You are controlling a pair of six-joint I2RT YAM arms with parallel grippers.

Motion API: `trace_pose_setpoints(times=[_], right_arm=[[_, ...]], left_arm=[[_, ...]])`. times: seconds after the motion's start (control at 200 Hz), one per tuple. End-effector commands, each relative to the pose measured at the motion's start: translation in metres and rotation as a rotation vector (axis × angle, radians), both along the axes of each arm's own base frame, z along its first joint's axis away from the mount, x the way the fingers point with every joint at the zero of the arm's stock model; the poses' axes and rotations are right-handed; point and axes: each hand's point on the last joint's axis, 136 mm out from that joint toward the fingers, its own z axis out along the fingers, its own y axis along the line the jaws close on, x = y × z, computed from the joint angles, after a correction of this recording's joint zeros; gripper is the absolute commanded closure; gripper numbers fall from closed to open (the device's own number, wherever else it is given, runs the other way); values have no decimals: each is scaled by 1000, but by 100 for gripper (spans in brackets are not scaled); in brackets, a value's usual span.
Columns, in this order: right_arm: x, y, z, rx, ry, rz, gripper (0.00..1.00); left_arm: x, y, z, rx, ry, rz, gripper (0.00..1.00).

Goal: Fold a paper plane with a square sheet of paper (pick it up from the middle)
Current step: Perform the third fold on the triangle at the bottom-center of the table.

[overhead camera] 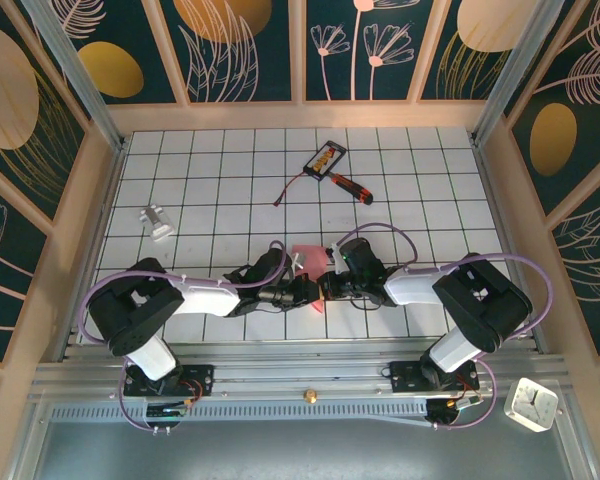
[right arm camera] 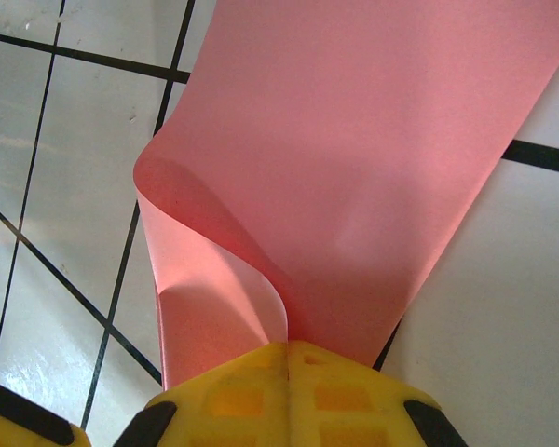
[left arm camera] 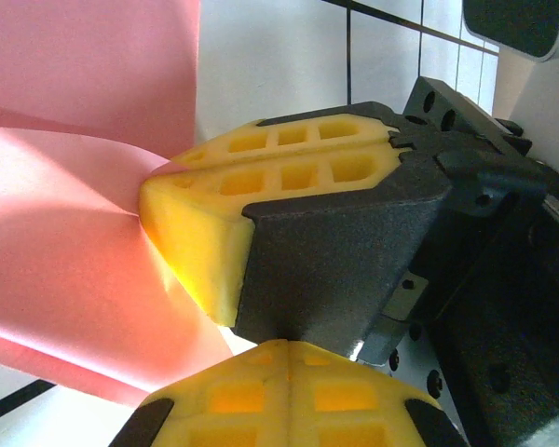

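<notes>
The square sheet of paper (overhead camera: 306, 257) is pink-red and is held curled up above the tiles at the middle front, between the two arms. My right gripper (right arm camera: 289, 349) is shut on it; the sheet (right arm camera: 354, 140) bends out of the closed yellow pads in a soft loop, with no sharp crease visible. In the left wrist view the sheet (left arm camera: 65, 233) spreads left from the right gripper's fingers (left arm camera: 270, 168). My left gripper (left arm camera: 289, 358) is shut just under those fingers, with nothing showing in its seam. From above, left gripper (overhead camera: 300, 290) and right gripper (overhead camera: 328, 280) meet tip to tip.
A red-handled screwdriver (overhead camera: 350, 184) and a small black-and-orange card (overhead camera: 326, 158) lie at the back centre. A small white object (overhead camera: 157, 222) sits at the left. Wooden walls enclose the tiled floor (overhead camera: 430, 200). A white clock (overhead camera: 531, 403) stands outside at front right.
</notes>
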Motion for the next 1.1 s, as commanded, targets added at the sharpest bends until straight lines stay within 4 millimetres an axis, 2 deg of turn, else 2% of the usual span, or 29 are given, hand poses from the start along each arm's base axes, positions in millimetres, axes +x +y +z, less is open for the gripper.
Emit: trace_pose_setpoints(times=[0.0,0.29,0.505,0.931,0.966,1.096], right_arm=[[-30,-25,-35,-128,118,-2,100],[-29,-25,-35,-129,117,-4,100],[-30,-25,-36,-130,118,-4,100],[-29,-24,-35,-127,113,-1,100],[-30,-24,-35,-126,113,0,100],[-30,-25,-35,-129,114,-2,100]], left_arm=[[-4,-1,-13,11,12,-10,100],[-13,3,-23,28,31,-43,100],[-15,7,-16,2,22,-34,100],[-9,-6,-10,-44,19,-36,100],[-10,-6,-19,-26,36,-36,100],[-9,-8,-17,-34,34,-40,100]])
